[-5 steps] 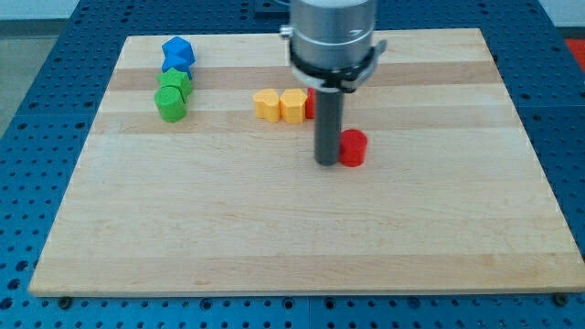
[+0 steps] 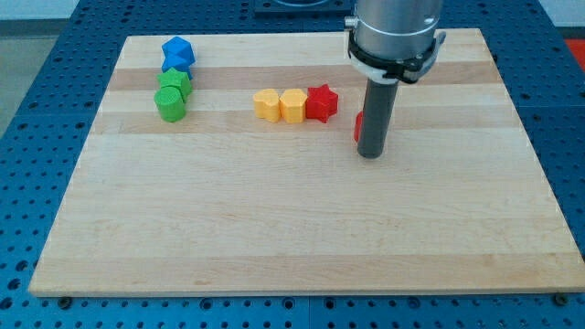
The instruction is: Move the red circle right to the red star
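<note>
My tip (image 2: pixel 370 155) hides most of the red circle (image 2: pixel 358 126), right of the red star (image 2: pixel 322 101).

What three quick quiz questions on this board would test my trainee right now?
1. True or false: the red circle touches the red star.
2. Which block sits directly beside the red star? A) yellow block B) green block C) blue block
3. Where is my tip relative to the red circle?

Key:
1. False: a gap separates them.
2. A.
3. In front of it, hiding most of it; only a sliver of red shows at the rod's left edge.
</note>
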### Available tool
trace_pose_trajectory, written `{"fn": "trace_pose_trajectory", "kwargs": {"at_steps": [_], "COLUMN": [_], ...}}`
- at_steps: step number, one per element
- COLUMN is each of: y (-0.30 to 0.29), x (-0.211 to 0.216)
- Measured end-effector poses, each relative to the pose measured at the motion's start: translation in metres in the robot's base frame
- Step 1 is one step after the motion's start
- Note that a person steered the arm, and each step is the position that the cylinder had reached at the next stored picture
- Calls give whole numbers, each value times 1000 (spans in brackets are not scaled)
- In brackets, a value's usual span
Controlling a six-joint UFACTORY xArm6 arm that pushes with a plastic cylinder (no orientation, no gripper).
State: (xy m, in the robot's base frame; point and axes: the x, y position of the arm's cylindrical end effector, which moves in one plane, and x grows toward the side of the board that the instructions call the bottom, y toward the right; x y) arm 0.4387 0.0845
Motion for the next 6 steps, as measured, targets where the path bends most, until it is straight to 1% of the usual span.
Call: {"fn": "trace_pose_trajectory", "kwargs": {"at_steps": [1, 3, 4, 5, 6], "y": [1, 3, 3, 3, 3], "x": [-12, -21, -41, -42, -20]}}
